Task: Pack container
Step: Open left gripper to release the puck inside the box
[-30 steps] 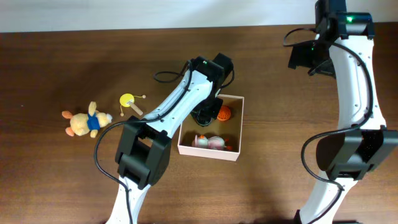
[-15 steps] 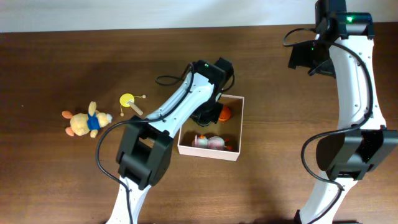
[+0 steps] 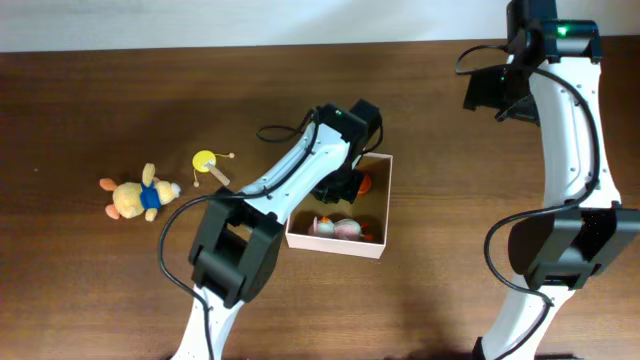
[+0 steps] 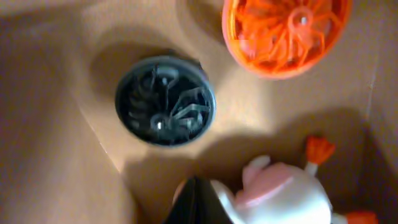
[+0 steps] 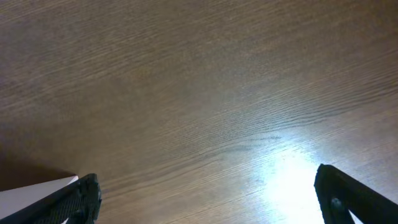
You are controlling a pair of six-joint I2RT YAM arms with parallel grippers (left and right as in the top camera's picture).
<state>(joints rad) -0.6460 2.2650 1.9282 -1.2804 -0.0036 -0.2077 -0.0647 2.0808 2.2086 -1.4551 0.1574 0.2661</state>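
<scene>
The square, shallow cardboard container, white outside and tan within, sits near the middle of the brown wooden table, a touch toward 5 o'clock. The left arm reaches in from 7 o'clock, and the left gripper hangs over the container's middle. Only one dark tip shows at the bottom edge of the left wrist view, and its pincer is closed; nothing is seen in its grasp.

On the container's floor lies a black round spoked wheel. At 1 o'clock from it, apart, lies an orange round ribbed disc. At 5 o'clock from the wheel rests a white and pink toy with small orange parts, along the container's near wall.

Outside the container, toward 9 o'clock, a yellow disc toy on a thin stick lies on the table, and farther out an orange plush bear in blue.

The right gripper is up at 2 o'clock, well apart from the container, its fingers spread wide over bare wood, holding nothing.
</scene>
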